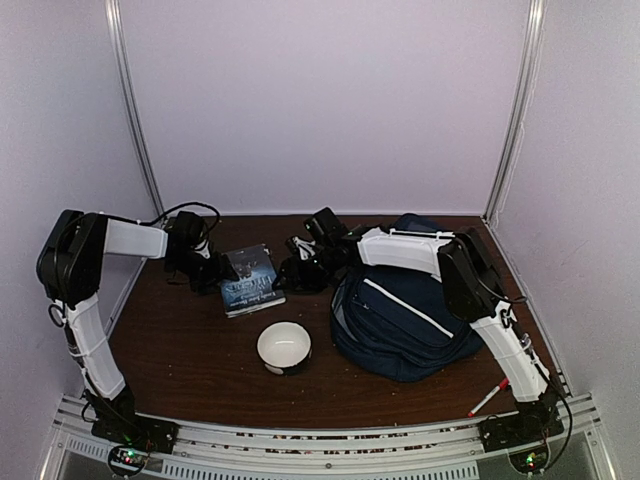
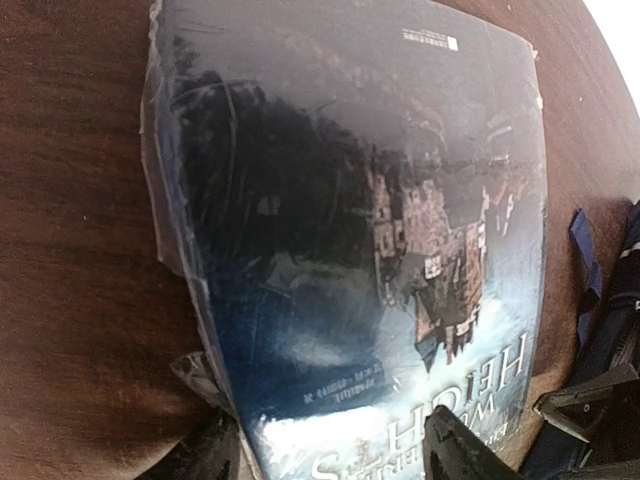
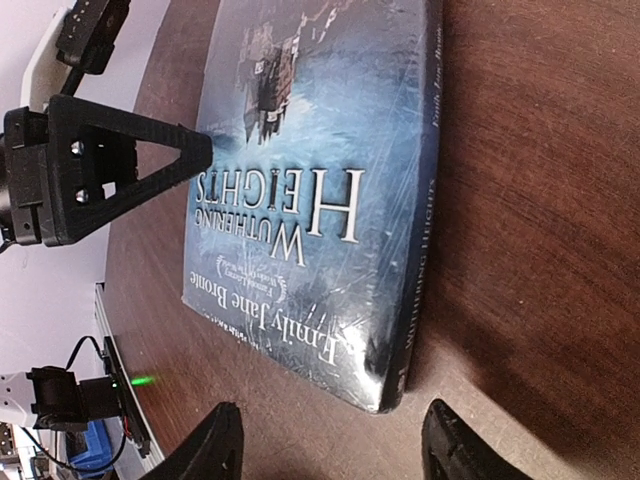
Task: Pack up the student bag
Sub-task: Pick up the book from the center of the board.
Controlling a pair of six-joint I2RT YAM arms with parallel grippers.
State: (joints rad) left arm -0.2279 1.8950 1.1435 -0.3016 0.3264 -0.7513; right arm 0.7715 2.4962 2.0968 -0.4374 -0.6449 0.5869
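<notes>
Top external view, from the near edge: a red and white pen [image 1: 489,397] lies on the dark wooden table [image 1: 190,360], well nearer than the right gripper [image 1: 296,272] and to its right. A white bowl [image 1: 284,346] with a dark band sits just nearer than that gripper; its white inner surface shows.

The student bag [image 1: 400,320], a navy backpack with white stripes, lies slumped directly to the right gripper's right, under that arm's forearm. Whether it is unzipped, or what it holds, cannot be told.

Between the two grippers lies a shrink-wrapped book [image 1: 250,282], "Wuthering Heights", flat with its cover up. The left gripper [image 1: 213,268] is at the book's left side.

Left wrist view: the jaws stand apart. One fingertip is at the book's wrapped edge and the other is over the cover by the title. Whether they press on it cannot be told.

Right wrist view: the jaws stand apart with nothing between them, and the book's spine corner is just ahead. One of the left gripper's fingers [image 3: 130,165] points at the cover from the far side.
</notes>
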